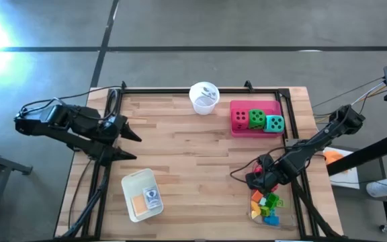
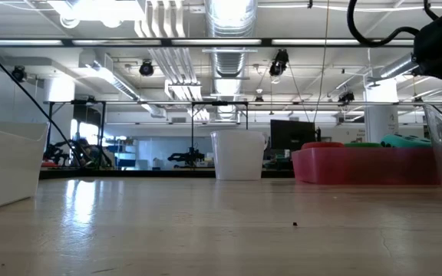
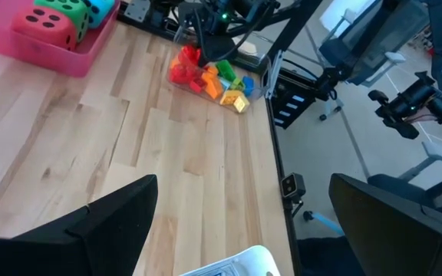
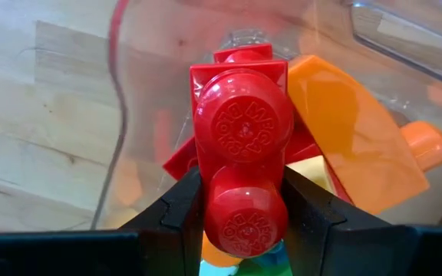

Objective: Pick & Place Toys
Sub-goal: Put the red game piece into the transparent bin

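The right fingers (image 4: 240, 207) are pinching a red brick (image 4: 244, 153) between them, closed partway around its studs, right over the clear tray (image 1: 266, 216) at the near right corner of the desk (image 1: 180, 148). In the right wrist view the brick is sitting just above an orange brick (image 4: 351, 138) and the other pieces inside that tray, so I cannot tell whether it is being lifted out or set in. The left fingers (image 1: 132, 144) are standing spread wide and holding nothing, hovering above the left side of the desk, well apart from the toys.

As for progress, the three dice are lying together in the pink tray (image 1: 236, 124) at the far right: the red die (image 1: 240, 117), the green die (image 1: 256, 118) and the teal die (image 1: 274, 124). That part is looking settled. The bricks (image 1: 266, 204) are heaped in the clear tray, red, orange, yellow, green and blue mixed. The white tray (image 1: 134, 202) near the left front is holding what looks like an orange card (image 1: 140, 199) and a small printed card (image 1: 152, 195). No toys are lying loose on the bare wood in the high view. The white cup (image 1: 204, 97) is standing at the far edge, beside the pink tray.

Judging by this, the sorting is looking nearly finished, with the held red brick the only piece not yet at rest.
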Controlling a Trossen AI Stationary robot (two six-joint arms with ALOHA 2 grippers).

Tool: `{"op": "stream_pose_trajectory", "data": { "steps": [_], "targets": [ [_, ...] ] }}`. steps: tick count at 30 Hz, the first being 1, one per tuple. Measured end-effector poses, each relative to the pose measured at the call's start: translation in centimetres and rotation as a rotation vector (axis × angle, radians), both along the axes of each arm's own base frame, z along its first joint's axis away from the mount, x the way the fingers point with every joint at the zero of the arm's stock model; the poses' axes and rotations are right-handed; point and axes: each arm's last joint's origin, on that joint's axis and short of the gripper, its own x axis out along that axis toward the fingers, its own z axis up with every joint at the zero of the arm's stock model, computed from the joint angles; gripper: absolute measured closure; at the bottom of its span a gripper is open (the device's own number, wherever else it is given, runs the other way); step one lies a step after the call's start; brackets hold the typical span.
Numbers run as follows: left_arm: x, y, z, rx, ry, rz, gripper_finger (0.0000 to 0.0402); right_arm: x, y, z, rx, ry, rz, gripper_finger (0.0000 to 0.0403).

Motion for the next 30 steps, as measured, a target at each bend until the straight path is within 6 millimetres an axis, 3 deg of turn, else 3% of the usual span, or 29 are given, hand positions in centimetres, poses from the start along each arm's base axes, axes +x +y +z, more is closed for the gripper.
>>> {"op": "stream_pose_trajectory", "data": {
  "steps": [11, 22, 24, 30],
  "targets": [
    [0.1, 0.0, 0.0, 0.0, 0.002, 0.0, 0.0014, -0.2, -0.1, -1.2, 0.01, -0.001, -0.006, 0.0284],
    [0.1, 0.0, 0.0, -0.022, 0.008, 0.013, 0.0014, -0.2, -0.1, -1.3, 0.009, -0.004, 0.013, 0.0283],
    [0.1, 0.0, 0.0, -0.022, 0.009, 0.012, 0.0014, -0.2, -0.1, -1.3, 0.01, -0.005, 0.009, 0.0252],
    [-0.1, 0.0, -0.3, -0.015, 0.042, 0.013, 0.0014, -0.3, -0.1, -1.1, 0.031, -0.001, 0.002, 0.01]
  ]
}}
